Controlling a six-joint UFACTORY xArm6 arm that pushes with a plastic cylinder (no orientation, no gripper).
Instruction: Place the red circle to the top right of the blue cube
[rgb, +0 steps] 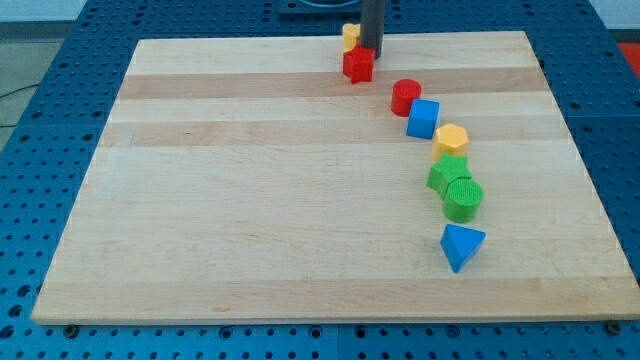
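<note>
The red circle lies on the wooden board, touching the upper left of the blue cube. My rod comes down at the view's top, and my tip rests just behind a red block with an uneven shape. The tip is to the upper left of the red circle, a short gap away from it. A yellow block sits partly hidden behind the rod.
A yellow hexagon lies right below the blue cube. Under it sit a green block and a green circle, then a blue triangle. The board's far edge runs close behind the tip.
</note>
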